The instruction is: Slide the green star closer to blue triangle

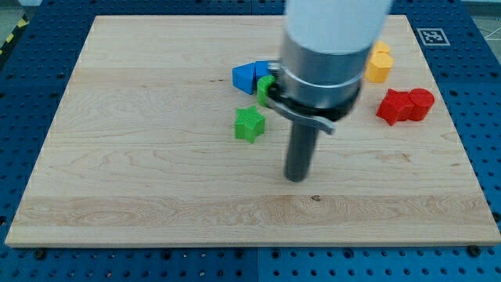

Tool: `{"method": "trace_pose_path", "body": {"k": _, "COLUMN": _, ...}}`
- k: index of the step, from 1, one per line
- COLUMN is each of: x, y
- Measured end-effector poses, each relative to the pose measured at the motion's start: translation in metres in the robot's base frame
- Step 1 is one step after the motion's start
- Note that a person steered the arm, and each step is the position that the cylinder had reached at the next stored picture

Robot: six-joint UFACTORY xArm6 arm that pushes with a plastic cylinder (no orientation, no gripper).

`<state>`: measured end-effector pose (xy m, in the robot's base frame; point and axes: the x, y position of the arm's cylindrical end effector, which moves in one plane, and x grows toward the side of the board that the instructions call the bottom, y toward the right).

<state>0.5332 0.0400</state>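
Star work is nearly done: green star [250,124] sits on the desk [141,157] up-left of my tip [296,178], near the blue triangle [245,77] but apart. No fingers here, nothing grasped; one short nudge remains.

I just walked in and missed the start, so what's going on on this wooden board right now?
A robot arm is pushing small blocks around a wooden board with a dark rod. My tip rests on the board to the lower right of the green star, not touching it. The blue triangle lies just above the star, with a small gap between them. Another green block sits beside the blue one, partly hidden by the arm. Yellow blocks and red blocks sit at the view's right.
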Motion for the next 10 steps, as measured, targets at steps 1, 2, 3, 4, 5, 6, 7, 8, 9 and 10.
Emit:
{"method": "trace_pose_path", "body": {"k": 1, "x": -0.022, "y": -0.018}}
{"method": "trace_pose_path", "body": {"k": 2, "x": -0.047, "y": -0.018}}
{"method": "trace_pose_path", "body": {"k": 3, "x": -0.052, "y": -0.038}}
{"method": "trace_pose_path", "body": {"k": 4, "x": -0.052, "y": -0.063}}
{"method": "trace_pose_path", "body": {"k": 5, "x": -0.056, "y": -0.085}}
{"method": "trace_pose_path", "body": {"k": 6, "x": -0.077, "y": -0.088}}
{"method": "trace_pose_path", "body": {"k": 7, "x": -0.098, "y": -0.087}}
{"method": "trace_pose_path", "body": {"k": 8, "x": -0.101, "y": -0.082}}
{"method": "trace_pose_path", "body": {"k": 9, "x": -0.101, "y": -0.070}}
{"method": "trace_pose_path", "body": {"k": 10, "x": -0.102, "y": -0.058}}
